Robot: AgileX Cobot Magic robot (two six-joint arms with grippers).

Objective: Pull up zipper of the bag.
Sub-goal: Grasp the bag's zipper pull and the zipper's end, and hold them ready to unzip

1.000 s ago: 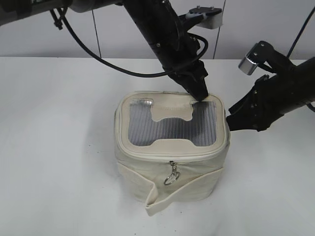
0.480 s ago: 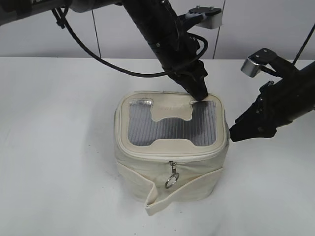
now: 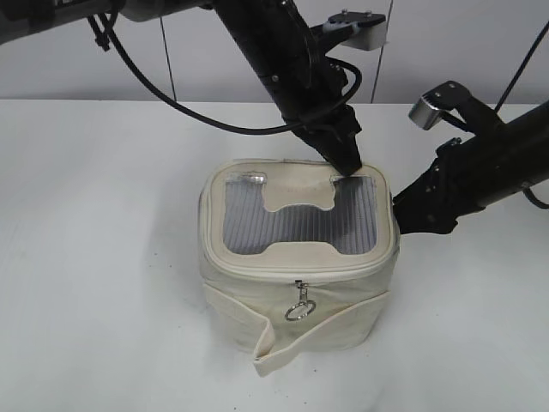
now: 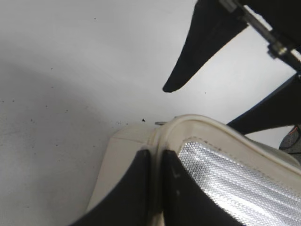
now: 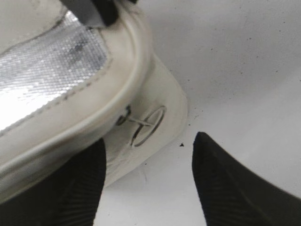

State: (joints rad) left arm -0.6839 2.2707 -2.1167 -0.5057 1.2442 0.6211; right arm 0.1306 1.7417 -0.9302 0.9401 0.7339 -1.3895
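Left pincer [image 3: 345,165] clenched on bag [image 3: 300,257] rim; right pincer [image 5: 148,181] released beside ring pull [image 5: 148,125].

Exterior camera stands in front of the white table [image 3: 94,257], raised, looking down at a slant toward the back wall; whole bag [image 3: 298,257] and both arms in frame, mid distance. Left wrist camera sits very close on the bag's lid [image 4: 225,160], looking past its own fingers [image 4: 141,193] over the rim to the tabletop. Right wrist camera is just as close, looking down between its two fingers [image 5: 225,183] at the bag's rim and side, a ring pull [image 5: 148,125] in view. All three views share the lid's mesh window and rim.
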